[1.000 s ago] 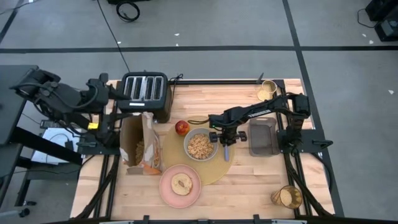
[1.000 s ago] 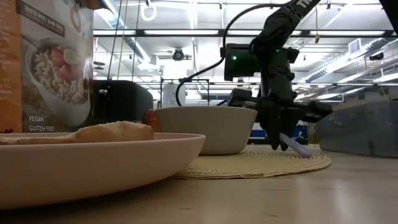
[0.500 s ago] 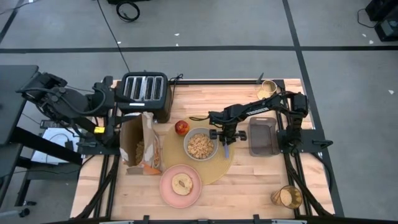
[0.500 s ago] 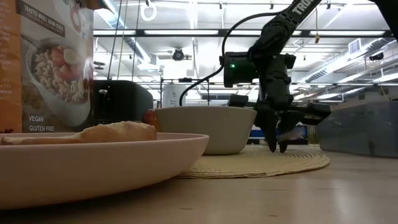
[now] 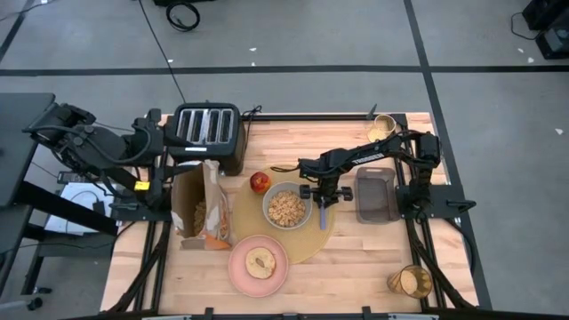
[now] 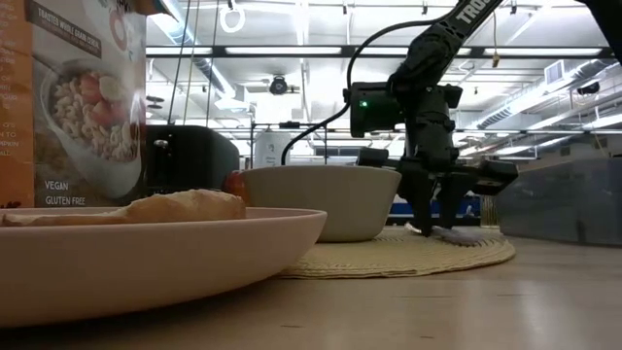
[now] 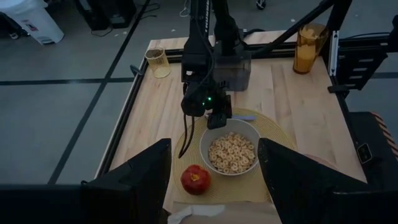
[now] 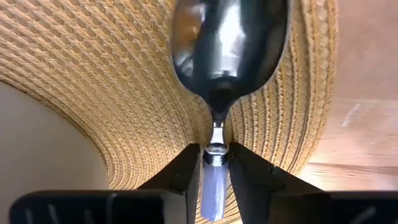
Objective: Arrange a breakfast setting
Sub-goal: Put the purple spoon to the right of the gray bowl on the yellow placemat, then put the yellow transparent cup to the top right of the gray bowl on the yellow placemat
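Right gripper (image 5: 321,203), centre-right of the high view, fingers (image 8: 186,171) nearly closed around the pale handle of the spoon (image 8: 229,50); gap in the wrist view looks just wider than the handle, so the hold is light or about to let go. Spoon bowl lies flat on the placemat (image 5: 331,233), just right of the grey-green bowl (image 5: 287,207).

Change: a second ago the spoon hung tilted above the mat in the low view, with its handle sticking out lower right; now the gripper (image 6: 434,216) is down at mat level and the spoon looks laid flat. Judgement: spoon placement is basically done, and release and retreat remain.

Rest of setting: bowl holds cereal rings, apple (image 5: 260,182) at its upper left on the mat, pink plate (image 5: 240,274) with toast round (image 5: 260,263) at lower centre. One amber tumbler (image 5: 411,281) sits at the lower right table corner, far from the mat, likely still to be brought in.

Left gripper (image 5: 153,142) is parked at the left table edge beside the toaster (image 5: 207,132), fingers spread wide, holding nothing.

Writing: cereal box (image 6: 70,102) at the left of the low view reads "VEGAN" and "GLUTEN FREE"; the brand is not legible. The arm at upper right shows part of "TROS".
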`<act>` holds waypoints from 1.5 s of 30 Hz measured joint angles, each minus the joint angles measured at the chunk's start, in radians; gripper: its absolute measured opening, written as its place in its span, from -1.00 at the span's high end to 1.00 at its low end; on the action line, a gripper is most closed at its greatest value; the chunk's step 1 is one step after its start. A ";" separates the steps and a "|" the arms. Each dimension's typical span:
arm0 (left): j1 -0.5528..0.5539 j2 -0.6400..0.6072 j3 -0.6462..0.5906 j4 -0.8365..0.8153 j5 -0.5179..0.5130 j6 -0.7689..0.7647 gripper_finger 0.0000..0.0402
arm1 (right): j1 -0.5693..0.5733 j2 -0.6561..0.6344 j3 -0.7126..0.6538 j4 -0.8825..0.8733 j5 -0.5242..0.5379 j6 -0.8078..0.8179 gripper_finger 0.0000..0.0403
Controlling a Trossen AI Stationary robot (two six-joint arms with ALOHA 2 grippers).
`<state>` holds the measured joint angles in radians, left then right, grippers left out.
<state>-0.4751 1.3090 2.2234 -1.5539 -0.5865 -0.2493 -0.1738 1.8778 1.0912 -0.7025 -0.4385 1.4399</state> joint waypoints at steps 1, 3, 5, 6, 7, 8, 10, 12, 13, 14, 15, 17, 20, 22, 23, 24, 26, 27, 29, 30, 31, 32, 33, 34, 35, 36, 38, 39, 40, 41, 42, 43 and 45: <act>0.000 0.000 0.000 0.000 0.000 0.000 -0.22 | 0.000 0.000 0.000 0.000 0.000 0.000 0.54; 0.000 0.000 0.000 0.000 0.000 0.000 -0.22 | 0.000 0.000 0.000 0.001 0.000 -0.002 0.49; 0.000 0.000 0.000 0.000 0.000 0.001 -0.22 | 0.000 0.000 0.000 0.000 -0.001 -0.004 0.45; 0.000 0.000 0.000 0.000 0.000 0.001 -0.22 | 0.000 0.000 0.000 0.000 -0.004 -0.009 0.43; 0.000 0.000 0.000 0.000 0.000 0.001 -0.22 | 0.000 0.000 0.000 0.000 -0.008 -0.017 0.42; 0.000 0.000 0.000 0.000 0.000 0.001 -0.22 | 0.000 -0.002 0.000 -0.003 -0.012 -0.025 0.40; 0.000 0.000 0.000 0.000 0.000 0.001 -0.22 | 0.000 -0.012 0.000 -0.017 -0.009 -0.029 0.38; 0.000 0.000 0.000 0.000 0.000 0.003 -0.22 | -0.001 -0.041 0.002 -0.046 0.008 -0.049 0.37; 0.000 0.000 0.000 0.000 0.000 0.008 -0.22 | -0.001 -0.058 0.011 -0.069 0.021 -0.058 0.37; 0.000 0.000 0.000 0.001 0.000 0.019 -0.22 | -0.001 -0.077 0.021 -0.099 0.039 -0.071 0.36; 0.000 0.000 0.000 0.004 0.000 0.027 -0.22 | -0.002 -0.099 0.032 -0.136 0.060 -0.084 0.36; 0.000 0.000 0.000 0.017 0.000 0.051 -0.22 | -0.001 -0.148 0.066 -0.204 0.100 -0.112 0.35; 0.000 0.000 0.000 0.037 -0.001 0.085 -0.22 | 0.019 -0.232 0.144 -0.284 0.170 -0.152 0.35; 0.000 0.000 0.000 0.052 -0.001 0.102 -0.22 | 0.070 -0.288 0.215 -0.339 0.228 -0.135 0.36; 0.000 0.000 0.000 0.062 -0.001 0.108 -0.22 | 0.108 -0.312 0.255 -0.364 0.253 -0.115 0.36; 0.000 0.000 0.000 0.068 -0.001 0.115 -0.22 | 0.152 -0.330 0.296 -0.389 0.276 -0.089 0.36; 0.000 0.000 0.000 0.083 -0.001 0.133 -0.22 | 0.247 -0.355 0.382 -0.438 0.288 -0.031 0.36; 0.000 0.000 0.000 0.087 -0.001 0.141 -0.22 | 0.297 -0.358 0.427 -0.467 0.288 0.002 0.36; 0.000 0.000 0.000 0.090 -0.001 0.156 -0.22 | 0.401 -0.358 0.503 -0.520 0.289 0.087 0.36; 0.000 0.000 0.000 0.093 -0.003 0.162 -0.22 | 0.452 -0.356 0.534 -0.542 0.288 0.138 0.36; 0.001 0.000 0.000 0.097 -0.007 0.166 -0.22 | 0.501 -0.352 0.564 -0.566 0.288 0.198 0.36; 0.001 0.000 0.000 0.103 -0.014 0.169 -0.22 | 0.551 -0.349 0.587 -0.587 0.289 0.266 0.35; 0.001 0.000 0.000 0.105 -0.020 0.169 -0.22 | 0.602 -0.345 0.606 -0.612 0.288 0.340 0.35; 0.001 0.000 0.000 0.104 -0.022 0.169 -0.22 | 0.650 -0.343 0.616 -0.631 0.288 0.412 0.34; 0.001 0.000 0.000 0.104 -0.022 0.169 -0.22 | 0.700 -0.343 0.619 -0.635 0.289 0.492 0.33; 0.001 0.000 0.000 0.104 -0.023 0.169 -0.22 | 0.749 -0.343 0.619 -0.633 0.290 0.569 0.31; 0.001 0.000 0.000 0.104 -0.023 0.168 -0.22 | 0.843 -0.342 0.620 -0.651 0.288 0.727 0.25; 0.001 0.000 0.000 0.104 -0.023 0.168 -0.22 | 0.884 -0.336 0.620 -0.664 0.286 0.792 0.21; 0.001 0.000 0.000 0.104 -0.023 0.168 -0.22 | 0.916 -0.329 0.619 -0.672 0.267 0.824 0.17; 0.001 0.000 0.000 0.103 -0.023 0.169 -0.22 | 0.942 -0.318 0.619 -0.685 0.228 0.839 0.12; 0.001 0.000 0.000 0.103 -0.023 0.174 -0.22 | 0.960 -0.302 0.618 -0.713 0.178 0.847 0.07; 0.001 0.000 0.000 0.103 -0.023 0.180 -0.22 | 0.970 -0.284 0.617 -0.753 0.148 0.859 0.03; 0.001 0.000 0.000 0.103 -0.023 0.188 -0.22 | 0.988 -0.256 0.615 -0.785 0.123 0.861 -0.04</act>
<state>-0.4744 1.3090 2.2235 -1.4509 -0.6094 -0.0614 0.8147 1.6218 1.7061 -1.4877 -0.3157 2.3013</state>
